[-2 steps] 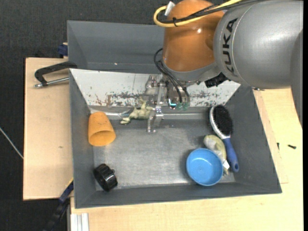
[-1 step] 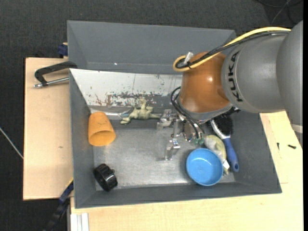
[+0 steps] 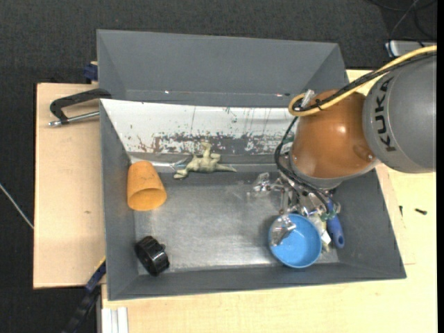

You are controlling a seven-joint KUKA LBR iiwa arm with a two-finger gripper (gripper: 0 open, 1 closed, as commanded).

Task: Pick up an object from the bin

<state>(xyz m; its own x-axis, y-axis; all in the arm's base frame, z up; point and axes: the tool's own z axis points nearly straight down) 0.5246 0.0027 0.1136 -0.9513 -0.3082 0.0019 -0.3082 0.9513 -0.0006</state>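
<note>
My gripper [image 3: 300, 204] hangs low in the bin's front right part, directly below the orange cover on the wrist. Just beneath it lies a round blue bowl [image 3: 298, 247], and the gripper's metal parts reach down to the bowl's upper left rim. A small blue stick-like thing [image 3: 337, 234] lies against the bowl's right side, close to the bin's right wall. Part of the gripper is hidden by the cover.
An orange cup [image 3: 145, 185] lies on its side at the left. At the back wall sits a pale toy dinosaur [image 3: 202, 162]. A black round cap [image 3: 152, 255] rests in the front left corner. The arm comes in from the right.
</note>
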